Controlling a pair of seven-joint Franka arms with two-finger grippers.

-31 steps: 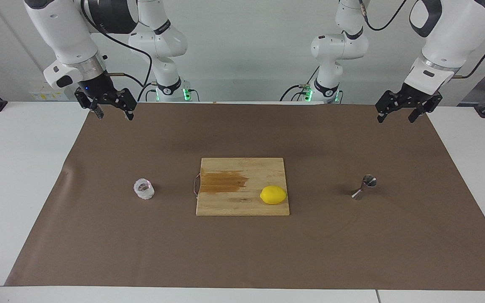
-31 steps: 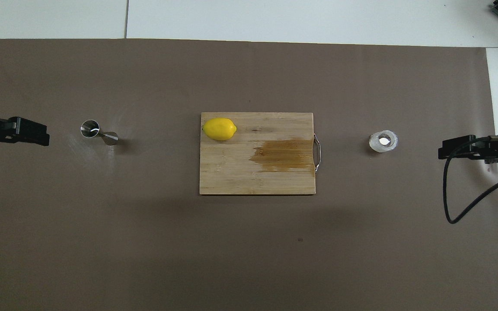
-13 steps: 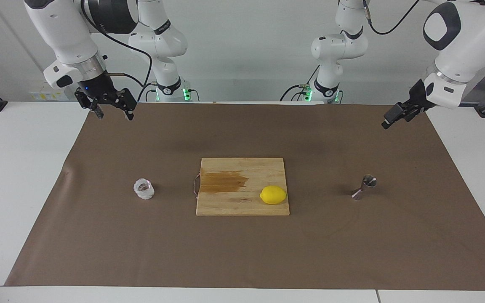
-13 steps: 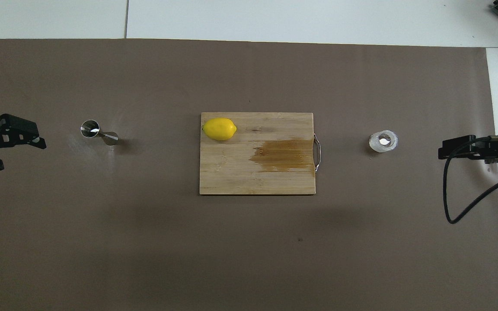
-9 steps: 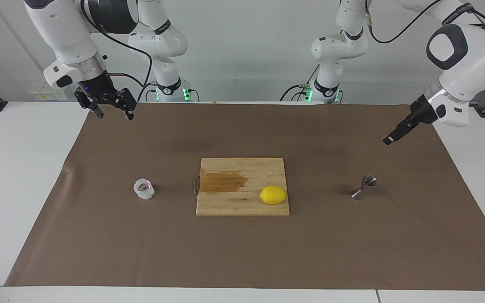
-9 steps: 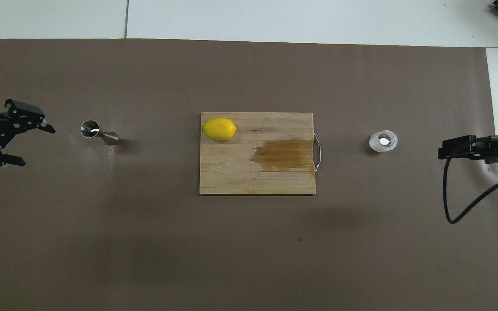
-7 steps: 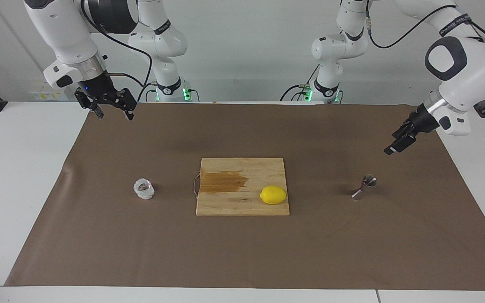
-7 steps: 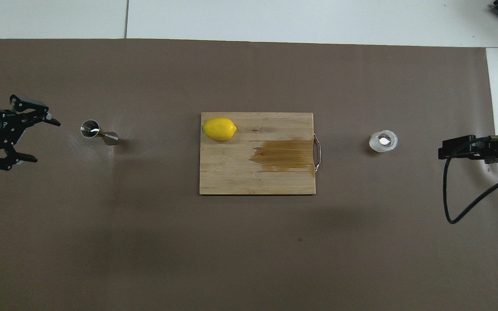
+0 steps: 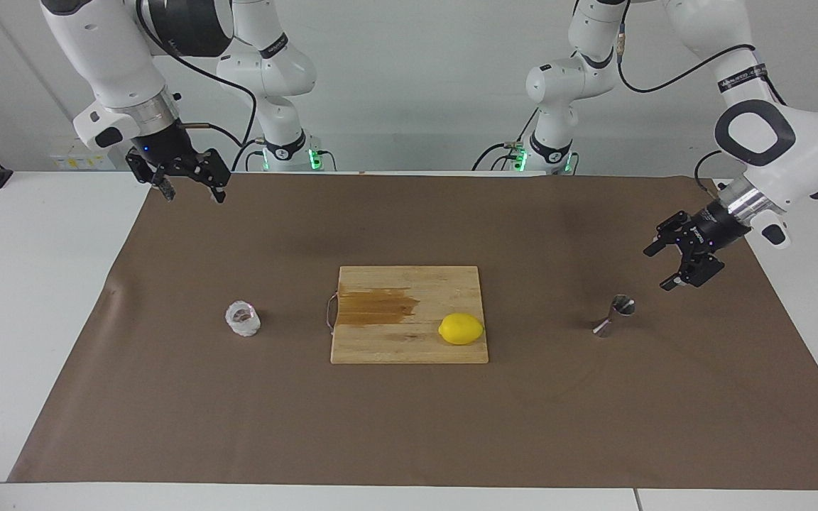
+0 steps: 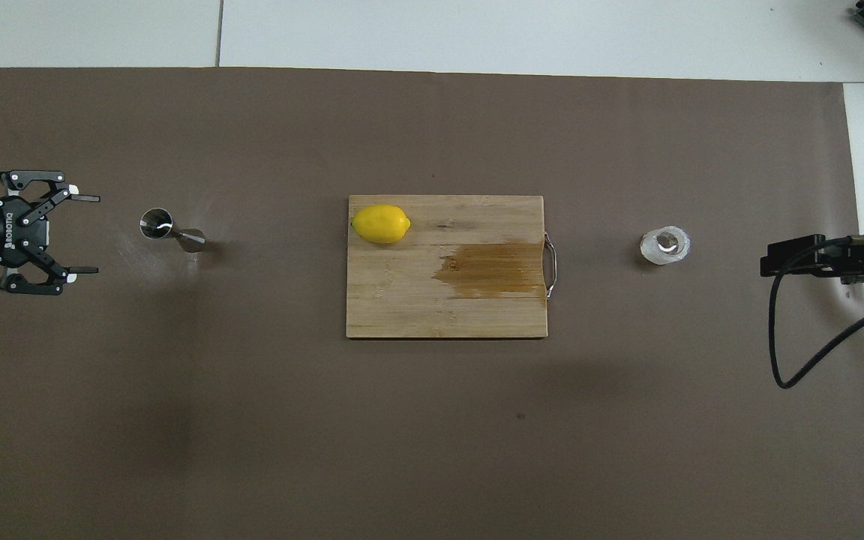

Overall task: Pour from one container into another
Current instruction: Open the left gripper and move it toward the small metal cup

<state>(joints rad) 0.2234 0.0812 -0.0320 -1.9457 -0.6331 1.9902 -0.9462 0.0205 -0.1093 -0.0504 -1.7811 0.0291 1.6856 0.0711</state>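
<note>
The left end effector (image 9: 665,267) (image 10: 85,234) hangs well above the brown mat at the left arm's end of the counter, tilted from straight down with its two fingers spread wide apart and empty, their tips pointing toward the steel jigger (image 9: 613,315) (image 10: 171,231). The jigger stands upright on the mat below and beyond those tips, in line with the gap between them but not yet inside it, and nothing touches it. Further along toward the middle of the counter lies the wooden cutting board (image 9: 409,341) (image 10: 417,300), which carries a dark wet stain and a lemon (image 9: 461,328) (image 10: 380,223) resting on its corner toward the jigger's end. The small faceted glass cup (image 9: 243,319) (image 10: 665,245) stands on the mat toward the right arm's end, near the board's metal handle and well apart from the jigger. The right end effector (image 9: 190,189) (image 10: 784,265) waits raised over the mat's edge at the right arm's end, fingers apart and holding nothing, with the glass cup well clear of it. The brown mat (image 9: 409,426) (image 10: 432,420) covers most of the white counter (image 9: 25,284).
</note>
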